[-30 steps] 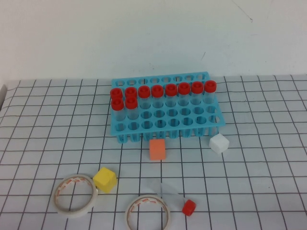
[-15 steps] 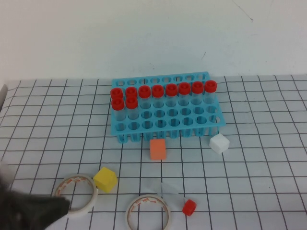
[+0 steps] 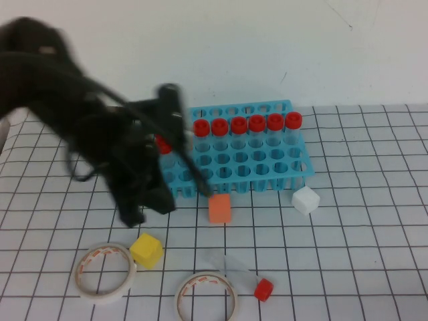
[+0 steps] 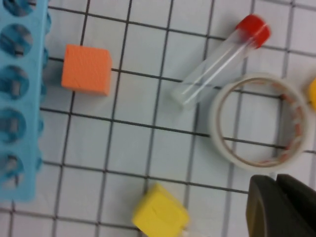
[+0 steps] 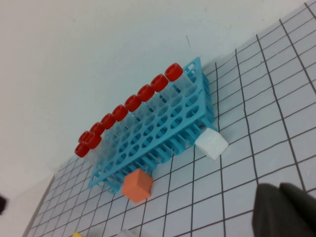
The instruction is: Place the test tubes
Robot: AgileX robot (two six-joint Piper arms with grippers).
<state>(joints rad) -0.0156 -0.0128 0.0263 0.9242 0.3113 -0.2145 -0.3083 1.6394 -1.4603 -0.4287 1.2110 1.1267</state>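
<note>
A blue rack (image 3: 254, 160) stands at the back of the gridded table with a row of red-capped tubes; the blurred left arm hides its left end. One loose red-capped test tube (image 3: 241, 274) lies near the front edge, and in the left wrist view this tube (image 4: 222, 61) lies beside a tape ring. My left gripper (image 3: 147, 204) hangs above the table in front of the rack's left end. In its own view the left gripper (image 4: 276, 180) is shut and empty. My right gripper (image 5: 279, 190) is shut and empty, off to the right of the rack (image 5: 158, 133).
An orange cube (image 3: 219, 208) and a white cube (image 3: 305, 200) sit just in front of the rack. A yellow cube (image 3: 146, 250) and two tape rings (image 3: 103, 272) (image 3: 206, 295) lie near the front, beside the loose tube.
The left arm has swept in from the lower left corner and up over the rack's left end, hiding the tubes there. Nothing on the table has moved.
</note>
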